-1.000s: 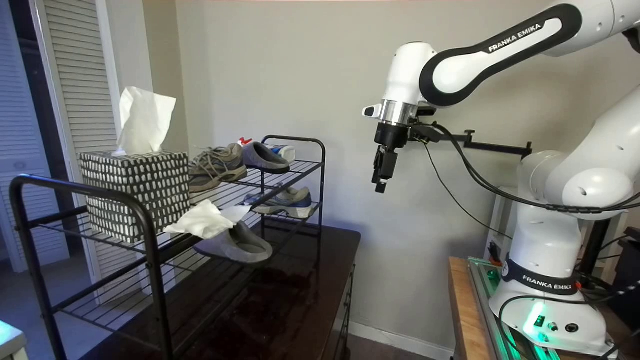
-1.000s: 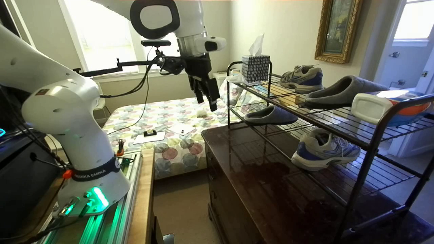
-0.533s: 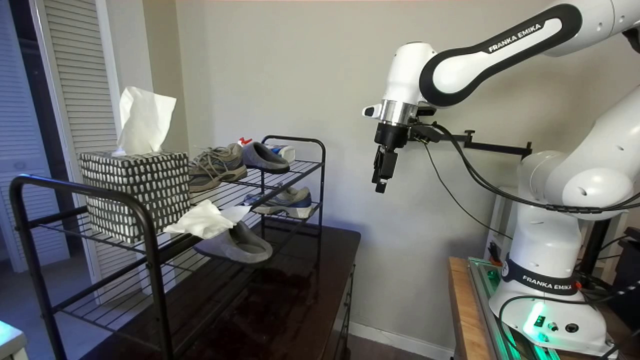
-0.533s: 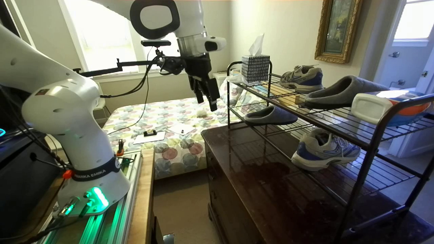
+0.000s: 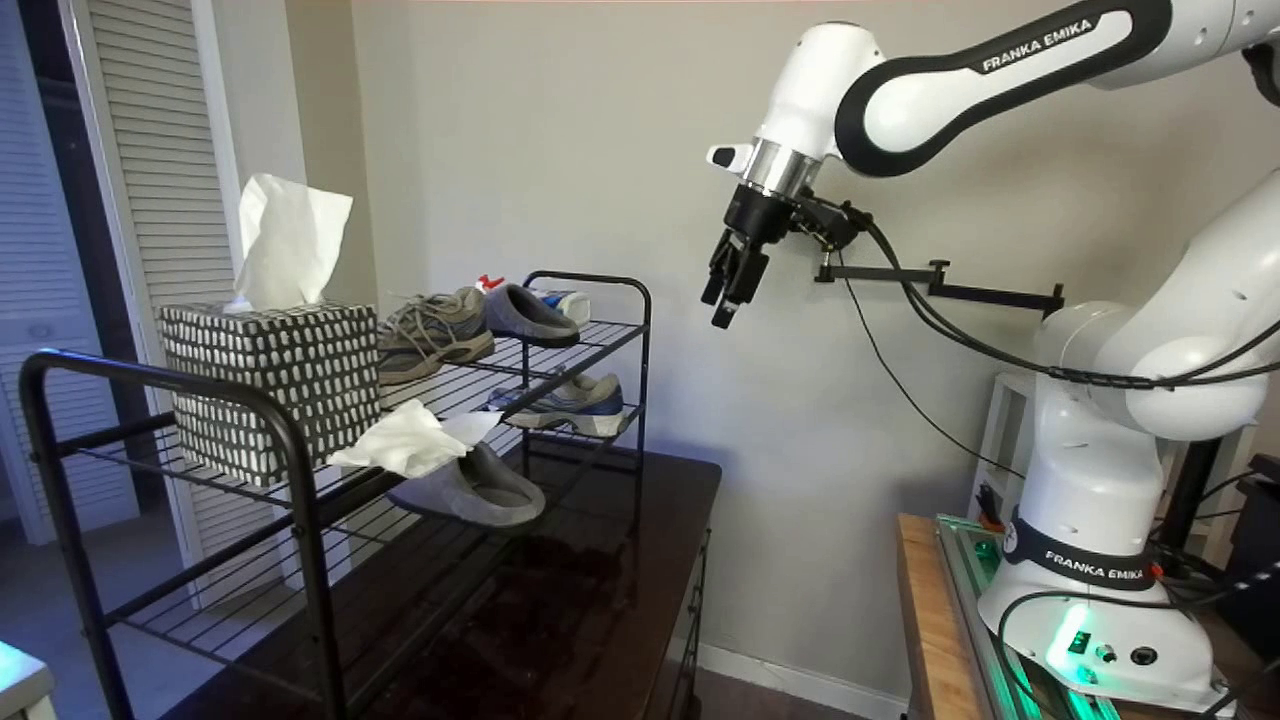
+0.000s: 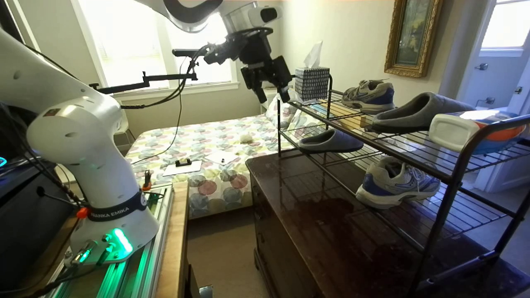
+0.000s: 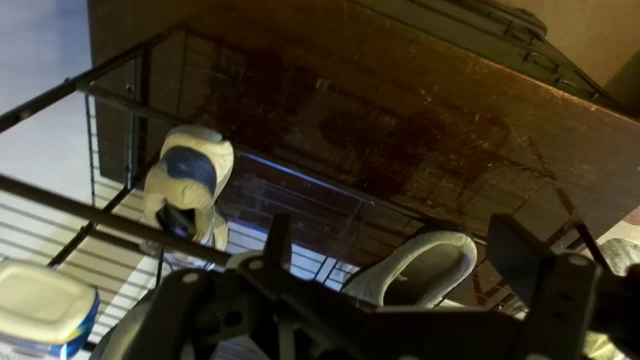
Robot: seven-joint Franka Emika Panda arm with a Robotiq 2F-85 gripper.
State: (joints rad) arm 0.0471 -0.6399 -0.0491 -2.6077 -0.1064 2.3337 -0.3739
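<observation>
While your gripper [image 6: 273, 99] hangs in the air in front of the black wire rack [image 5: 315, 560], fingers spread wide and clear of the shoes, you have that rack as its nearest thing. Support: one dark wood dresser [image 6: 285, 198], the rack standing on its top. Upper shelf, listed in order: one tissue box [image 5: 285, 370], black-and-white patterned, upright, with a white tissue [image 5: 290, 240] standing up out of its top; one loose crumpled tissue [image 5: 410, 440], just beside the box, spilling over the front rail; one upper sneaker [image 6: 368, 99], grey with a blue patch; one upper slipper [image 6: 418, 114], grey; one plastic container [image 7: 45, 305] at the shelf's end, white lid on, blue side, contents hidden from you. Behind the upper slipper, in an exterior view, one small red object [image 5: 489, 283], mostly hidden. Lower shelf: one lower slipper [image 6: 335, 142], grey, below the crumpled tissue, its open mouth facing up and its insole in sight between your two fingers in the wrist view; one lower sneaker [image 7: 192, 172], pale with a blue heel, that heel toward the rack's front edge, its dark interior partly visible to you.
</observation>
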